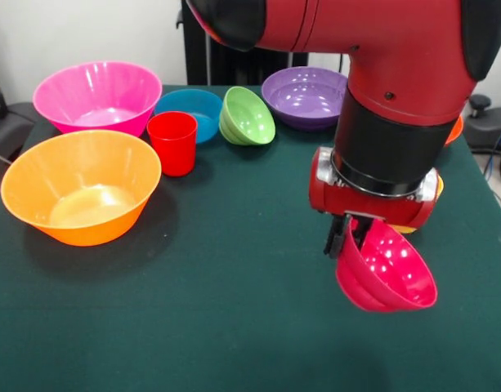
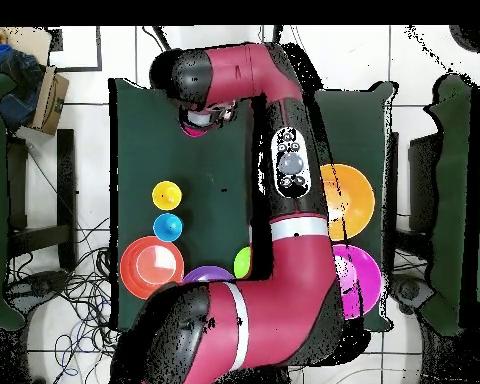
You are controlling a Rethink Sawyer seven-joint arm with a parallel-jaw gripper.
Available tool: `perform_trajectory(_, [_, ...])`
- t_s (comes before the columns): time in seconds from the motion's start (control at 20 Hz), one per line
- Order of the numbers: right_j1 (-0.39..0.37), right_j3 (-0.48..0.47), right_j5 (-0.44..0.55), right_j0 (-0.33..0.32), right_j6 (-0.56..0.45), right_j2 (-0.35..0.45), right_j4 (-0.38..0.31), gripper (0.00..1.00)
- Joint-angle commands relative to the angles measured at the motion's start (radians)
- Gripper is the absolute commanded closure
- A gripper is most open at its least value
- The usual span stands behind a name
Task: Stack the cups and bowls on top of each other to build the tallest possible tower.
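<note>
My gripper (image 1: 346,237) is shut on the rim of the small crimson-pink bowl (image 1: 386,269), which hangs tilted just above the green cloth at the front right. Along the left stand the large yellow-orange bowl (image 1: 81,186), the large pink bowl (image 1: 95,96) and the red cup (image 1: 172,143). Behind them are the small blue bowl (image 1: 193,110), the green bowl (image 1: 247,116) tipped on its side, and the purple bowl (image 1: 306,96). From overhead the yellow cup (image 2: 166,195), sky-blue cup (image 2: 167,227) and orange bowl (image 2: 151,267) stand in a row; in the front view the arm mostly hides them.
The table (image 1: 234,310) is covered in dark green cloth, with its edge close to the right of the held bowl. Open cloth lies between the yellow-orange bowl and the gripper. Chairs and cables surround the table in the overhead view.
</note>
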Motion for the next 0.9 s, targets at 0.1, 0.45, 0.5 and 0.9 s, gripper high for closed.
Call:
perform_trajectory(0.1, [0.01, -0.047, 0.086, 0.037, -0.164, 0.023, -0.014, 1.0])
perform_trajectory(0.45, [-0.008, -0.042, 0.104, 0.06, -0.138, 0.006, -0.011, 1.0])
perform_trajectory(0.5, [-0.008, -0.045, 0.108, 0.062, -0.136, 0.005, -0.011, 1.0])
perform_trajectory(0.9, [-0.013, -0.041, 0.11, 0.068, -0.125, -0.004, -0.006, 1.0])
